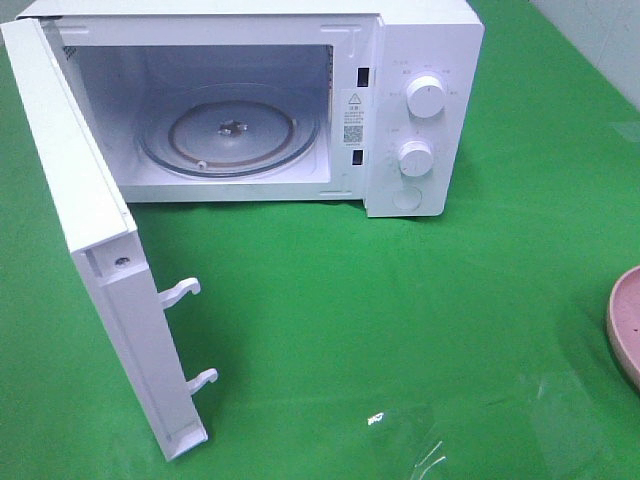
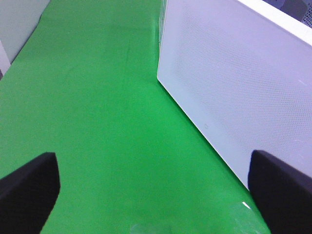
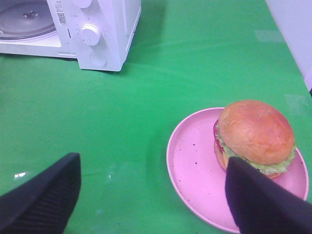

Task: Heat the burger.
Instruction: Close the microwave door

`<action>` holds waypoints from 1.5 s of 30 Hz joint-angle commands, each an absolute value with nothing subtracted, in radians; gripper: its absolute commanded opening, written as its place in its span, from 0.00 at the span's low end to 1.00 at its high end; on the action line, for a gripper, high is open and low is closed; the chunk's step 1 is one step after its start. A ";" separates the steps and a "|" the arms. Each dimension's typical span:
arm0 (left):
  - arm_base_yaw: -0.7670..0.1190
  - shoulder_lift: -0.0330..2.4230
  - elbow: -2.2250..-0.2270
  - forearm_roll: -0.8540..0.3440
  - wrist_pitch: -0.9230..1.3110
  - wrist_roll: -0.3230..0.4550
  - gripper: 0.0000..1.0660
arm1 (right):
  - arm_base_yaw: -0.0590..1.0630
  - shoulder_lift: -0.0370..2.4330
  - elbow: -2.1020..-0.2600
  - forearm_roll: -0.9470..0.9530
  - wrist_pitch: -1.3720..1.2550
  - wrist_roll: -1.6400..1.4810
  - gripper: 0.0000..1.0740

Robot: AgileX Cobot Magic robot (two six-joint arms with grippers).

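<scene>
On the green table [image 1: 400,320], a white microwave [image 1: 420,60] stands at 12 o'clock, its door [image 1: 90,250] swung wide — a pink plate [image 3: 195,170] at 3 o'clock bears the burger [image 3: 254,136]. Both the left gripper [image 2: 156,187] and right gripper [image 3: 151,195] hang spread, holding nothing.

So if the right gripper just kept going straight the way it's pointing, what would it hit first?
Most likely the burger on the pink plate, which lies just ahead of the open right gripper, toward one finger's side. Depth is hard to judge, so it might meet the plate first.

Left gripper [image 2: 153,190] jaws spread wide, holding nothing; right gripper [image 3: 151,195] likewise agape, empty.
</scene>
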State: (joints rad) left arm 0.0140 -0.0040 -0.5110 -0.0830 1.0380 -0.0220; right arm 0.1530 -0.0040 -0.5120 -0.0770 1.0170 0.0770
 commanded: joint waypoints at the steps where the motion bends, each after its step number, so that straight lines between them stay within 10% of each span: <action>1: 0.015 -0.021 -0.509 -0.083 1.031 -0.023 0.92 | 0.148 -0.030 -0.508 -0.077 1.004 0.067 0.71; 45: 0.015 -0.021 -0.509 -0.083 1.031 -0.023 0.92 | 0.150 -0.029 -0.508 -0.077 1.004 0.067 0.71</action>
